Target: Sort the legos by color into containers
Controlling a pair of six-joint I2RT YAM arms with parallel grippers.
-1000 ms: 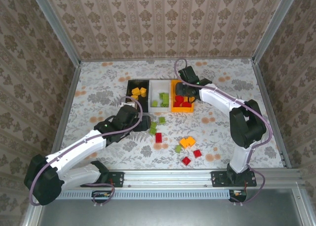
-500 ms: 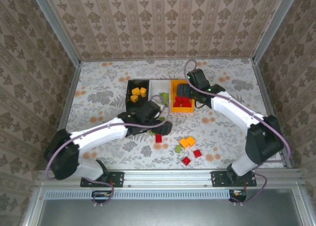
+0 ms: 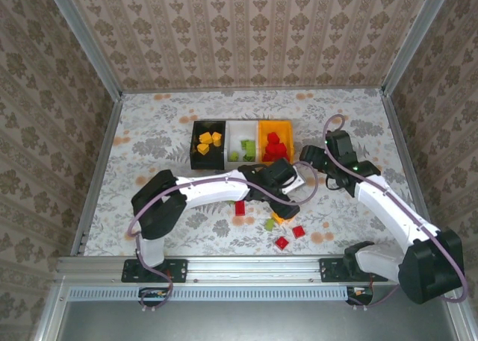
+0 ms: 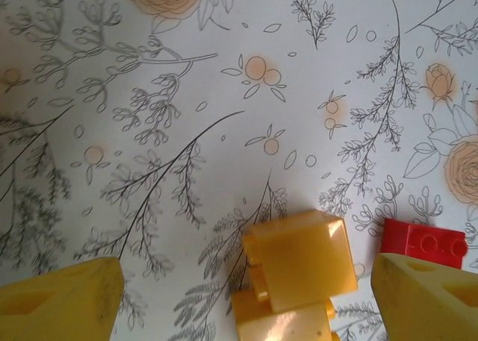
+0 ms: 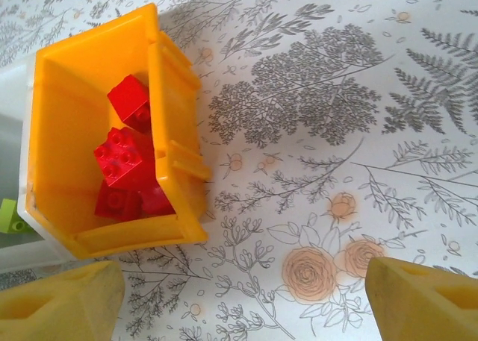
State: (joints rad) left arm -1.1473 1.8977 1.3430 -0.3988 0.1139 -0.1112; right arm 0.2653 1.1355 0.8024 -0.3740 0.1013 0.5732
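Holding legos (image 3: 273, 148): black bin (image 3: 200, 161) orange-yellow, white bin (image 3: 240, 128) green, orange bin (image 5: 63, 95) red; L gripper (image 4: 246, 285), R gripper (image 5: 239, 289) apart.

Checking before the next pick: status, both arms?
Left jaws open, straddling orange-yellow bricks, not touching. Right jaws open, empty, near orange bin. Red brick crowds the left pick.

Left arm (image 3: 209, 186) and right arm (image 3: 385, 203): white link shells and black joints are recorded. A mauve cable (image 3: 328, 123) is looped along each. Black bases (image 3: 153, 270) at 6 o'clock. Fingertips (image 4: 60, 300) are yellow.
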